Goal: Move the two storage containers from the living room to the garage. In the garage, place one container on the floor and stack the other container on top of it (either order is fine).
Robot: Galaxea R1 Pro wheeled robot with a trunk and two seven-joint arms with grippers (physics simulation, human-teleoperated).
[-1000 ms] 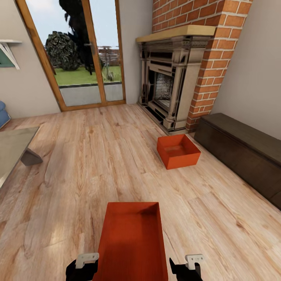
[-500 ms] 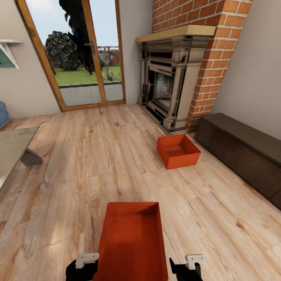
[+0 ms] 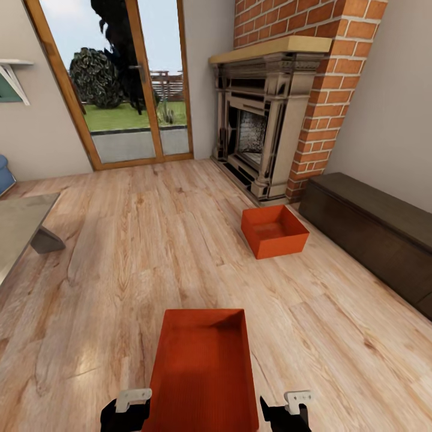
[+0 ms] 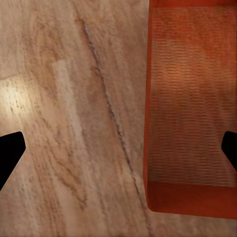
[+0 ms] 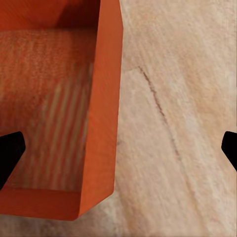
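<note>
head view: the left gripper (image 3: 127, 413) hangs low over the light wood plank floor (image 3: 108, 270), just left of the near storage container (image 3: 204, 372), an orange-red lidless bin lying lengthwise between the two grippers. in the left wrist view its fingertips (image 4: 10, 153) sit far apart at the picture's edges, jaws spread wide, with one long wall of the near bin (image 4: 192, 113) between them and nothing gripped. the right gripper (image 3: 287, 414) hangs just right of that bin, apart from its wall; in the right wrist view its fingertips (image 5: 10, 153) are also spread wide, the bin's corner and wall (image 5: 101, 123) between them, holding nothing. ahead and to the right of the right gripper, the second storage container (image 3: 274, 231) rests on the planks, near the ornate fireplace (image 3: 261, 120) and just beside the long dark brown bench (image 3: 372, 231).
</note>
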